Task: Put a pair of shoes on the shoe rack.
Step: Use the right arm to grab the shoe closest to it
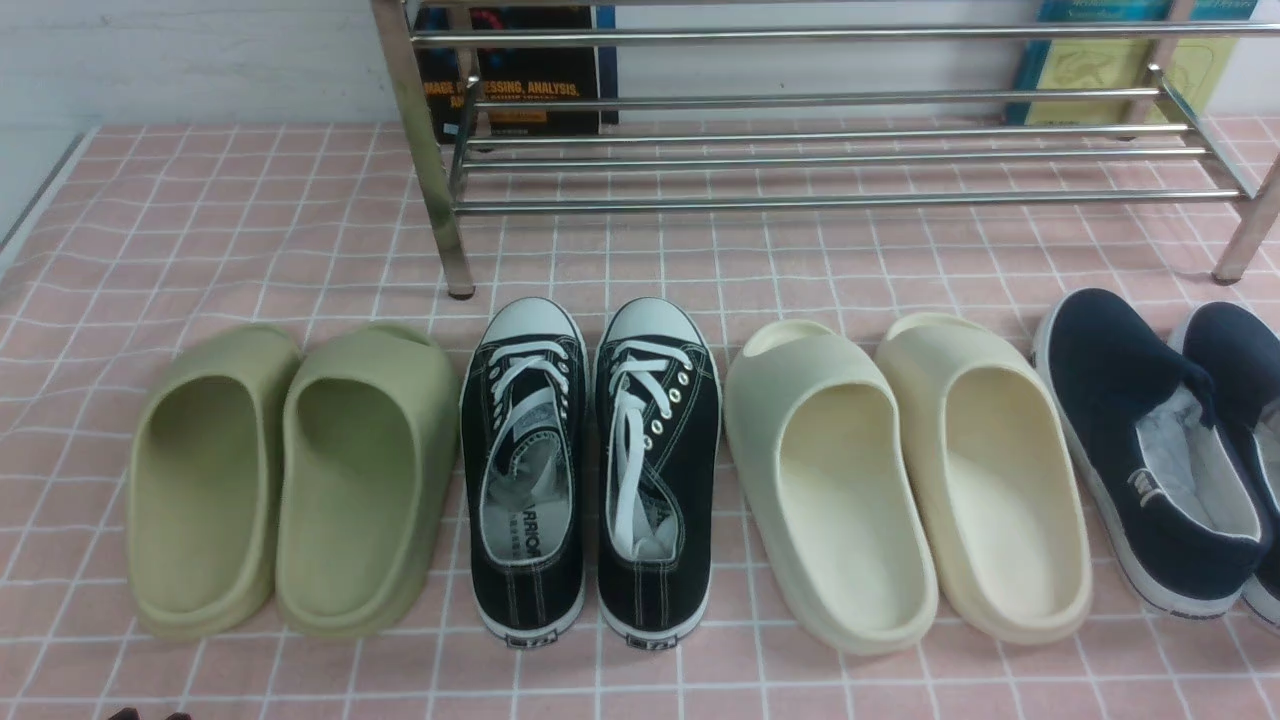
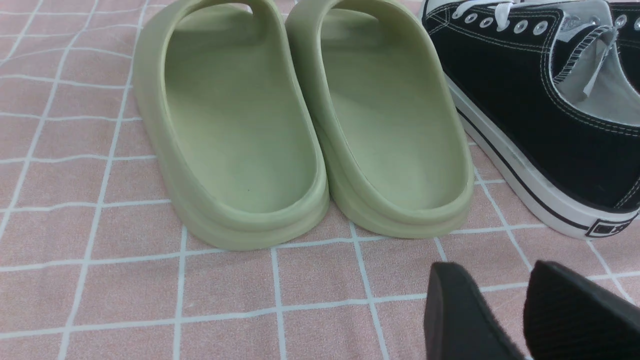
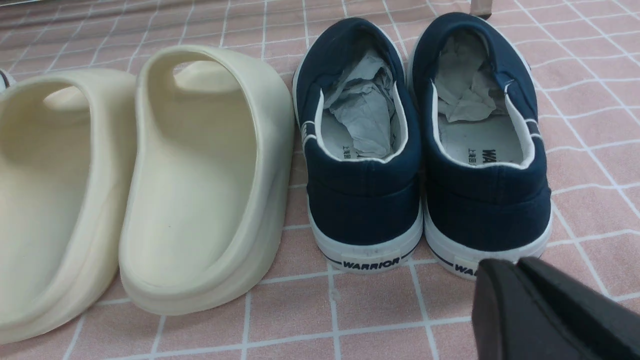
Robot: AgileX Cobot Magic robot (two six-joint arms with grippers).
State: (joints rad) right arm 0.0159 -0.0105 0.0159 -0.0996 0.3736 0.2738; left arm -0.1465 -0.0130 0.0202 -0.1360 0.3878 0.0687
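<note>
Right gripper (image 3: pixel 517 280) hangs low just near the heels of the pair of navy-blue canvas slip-on sneakers with white rubber soles (image 3: pixel 365 200). Its black fingers look pressed together, with no gap showing. The wrist points forward along the shoes, closest to the right one's heel.

The left gripper (image 2: pixel 495 280) is spread, with pink cloth showing between its fingers. It is poised low and apart from the heels of the olive-green foam slides (image 2: pixel 240 125).

The navy pair sits at the far right of a row on the pink checked cloth (image 1: pixel 250 230), beside cream foam slides (image 3: pixel 200 175) and black lace-up canvas sneakers (image 1: pixel 590 470). Every heel faces the robot and every toe faces the shiny chrome tube shoe rack (image 1: pixel 820 202) beyond. This likely keeps the heels reachable. Crumpled white paper (image 3: pixel 365 110) inside the navy shoes probably holds their shape. Neither shoe is on the rack yet.
</note>
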